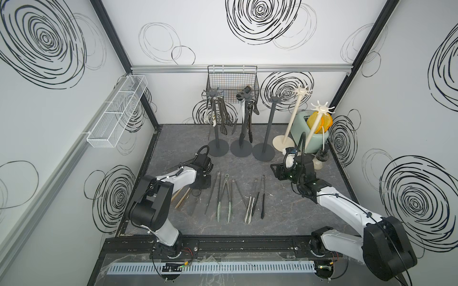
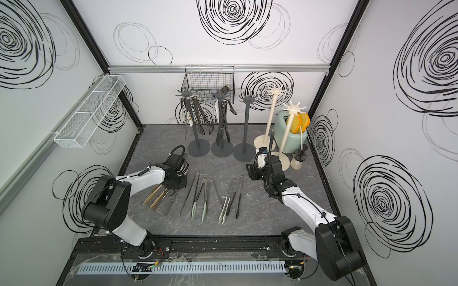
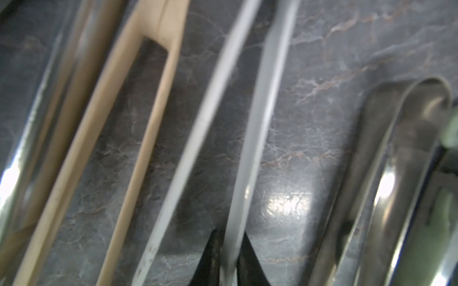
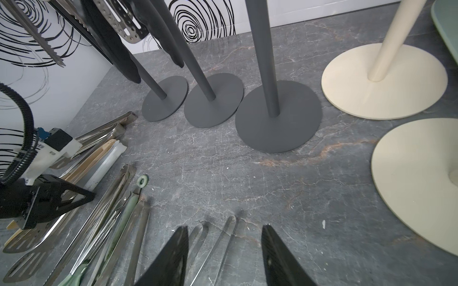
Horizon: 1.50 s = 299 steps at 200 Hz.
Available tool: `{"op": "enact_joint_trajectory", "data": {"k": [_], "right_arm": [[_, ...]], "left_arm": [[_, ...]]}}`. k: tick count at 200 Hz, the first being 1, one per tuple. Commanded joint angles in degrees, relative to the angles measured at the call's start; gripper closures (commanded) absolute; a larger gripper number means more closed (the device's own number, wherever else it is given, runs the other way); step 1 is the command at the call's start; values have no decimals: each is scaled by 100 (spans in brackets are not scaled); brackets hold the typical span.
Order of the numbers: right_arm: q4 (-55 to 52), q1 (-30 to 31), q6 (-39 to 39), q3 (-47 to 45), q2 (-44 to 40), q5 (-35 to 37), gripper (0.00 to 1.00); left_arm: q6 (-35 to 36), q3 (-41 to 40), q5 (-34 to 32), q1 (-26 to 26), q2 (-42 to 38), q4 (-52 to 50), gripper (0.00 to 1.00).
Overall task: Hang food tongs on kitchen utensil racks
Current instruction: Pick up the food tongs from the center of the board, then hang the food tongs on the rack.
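Dark marbled counter (image 1: 285,210) carries everything, with white walls of black swirls behind. At the left end of the row of food tongs (image 1: 226,182), the left gripper (image 3: 231,257) is low, its fingers pressed onto one arm of the pale grey tongs (image 3: 259,123) — only this one arm, it seems. The right gripper (image 4: 224,250) hangs spread and empty above two steel ends. I judge the danger is in the lift: held by a single arm, the tongs may swing or slip out — and the beige tongs (image 3: 155,111) just beside could be dragged along before the empty dark grey rack (image 1: 269,128) is reached.
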Motion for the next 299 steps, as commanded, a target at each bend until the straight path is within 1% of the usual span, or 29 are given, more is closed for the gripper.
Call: {"op": "enact_joint_trajectory", "data": {"k": [1, 20, 26, 28, 30, 68, 85, 107, 132, 153, 167, 177, 195, 205, 222, 236, 275, 299], "right_arm": [[-117, 14, 85, -60, -194, 90, 49], [-161, 14, 110, -73, -258, 108, 49], [-169, 13, 118, -73, -281, 108, 49], [-170, 10, 122, -73, -285, 108, 49], [-177, 14, 121, -73, -293, 108, 49], [-266, 15, 168, -100, -442, 152, 49], [-293, 15, 156, -109, -529, 215, 49], [-282, 14, 142, -130, -665, 460, 49], [-248, -16, -7, -144, -787, 715, 49], [-323, -77, -115, -38, -814, 762, 49], [-386, -121, -196, 37, -801, 772, 50], [-405, -151, -260, 73, -810, 775, 50], [-397, -220, -346, 110, -840, 716, 50], [-383, -277, -382, 127, -849, 667, 51], [-340, -400, -407, 146, -845, 521, 51], [-303, -505, -389, 155, -824, 363, 52], [-262, -630, -366, 113, -823, 117, 53], [-250, -653, -374, 76, -832, 7, 53]], "left_arm": [[-78, 46, 16, -129, 170, -24, 90], [-66, 114, -10, -197, 161, -24, 95], [-68, 138, -28, -211, 152, -33, 95], [-70, 149, -30, -217, 147, -33, 99], [-68, 156, -31, -220, 144, -33, 100], [-53, 419, -263, -424, -164, -205, 100], [-79, 486, -346, -496, -543, -229, 100], [-62, 424, -343, -565, -1198, -47, 100], [-11, 222, -229, -671, -2007, 372, 100], [11, 21, -152, -787, -2603, 721, 100], [77, -171, -19, -917, -3017, 1149, 100], [186, -323, 204, -1024, -3306, 1640, 100], [469, -441, 550, -1405, -3717, 2434, 100], [682, -363, 452, -1742, -3820, 2786, 100], [1060, -71, 227, -2211, -3739, 3233, 100], [1222, 277, 281, -2393, -3467, 3555, 100], [1275, 1239, 568, -2414, -2358, 4365, 100], [1235, 1913, 925, -2360, -1586, 4649, 100]]}}
